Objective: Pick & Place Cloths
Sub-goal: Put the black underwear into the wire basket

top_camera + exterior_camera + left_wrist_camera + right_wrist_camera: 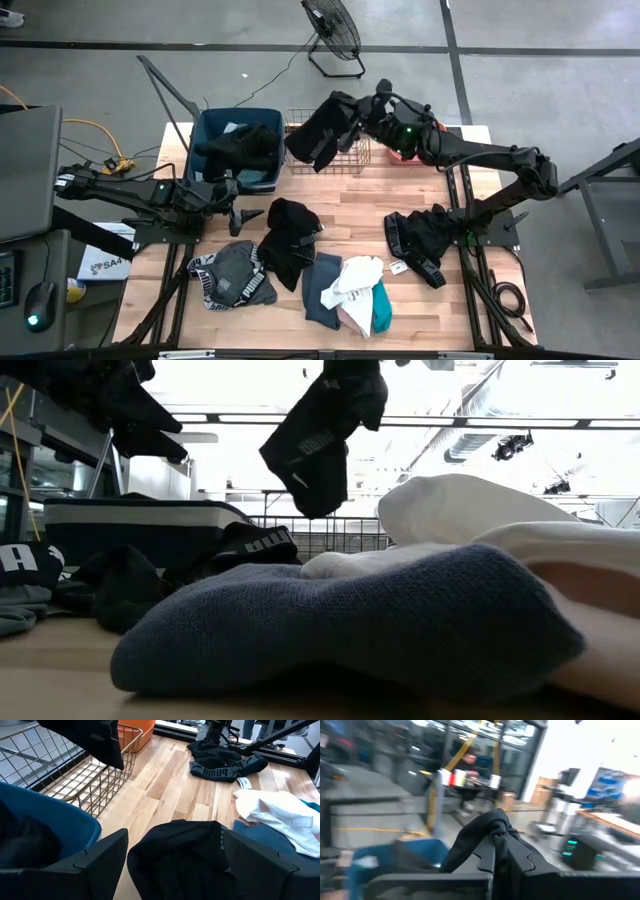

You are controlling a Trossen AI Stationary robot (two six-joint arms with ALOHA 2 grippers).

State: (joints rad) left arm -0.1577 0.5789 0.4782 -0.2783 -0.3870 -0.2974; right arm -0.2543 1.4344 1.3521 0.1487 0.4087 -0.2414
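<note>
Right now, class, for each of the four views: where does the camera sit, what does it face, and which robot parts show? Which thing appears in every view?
High: overhead, facing down; both arms, table.
Low: tabletop height, facing across; grey-blue cloth close, left gripper's fingers at upper left.
Left wrist: behind the open left gripper, facing the wire basket.
Right wrist: behind the shut right gripper, facing the room.
Shared: the hanging black cloth.

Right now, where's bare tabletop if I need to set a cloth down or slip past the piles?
Free: bare wood between the wire basket, the black cloth pile and the black PUMA cloth. Crowded: the front edge, where the grey cloth, slate cloth and white cloth bunch together.
</note>
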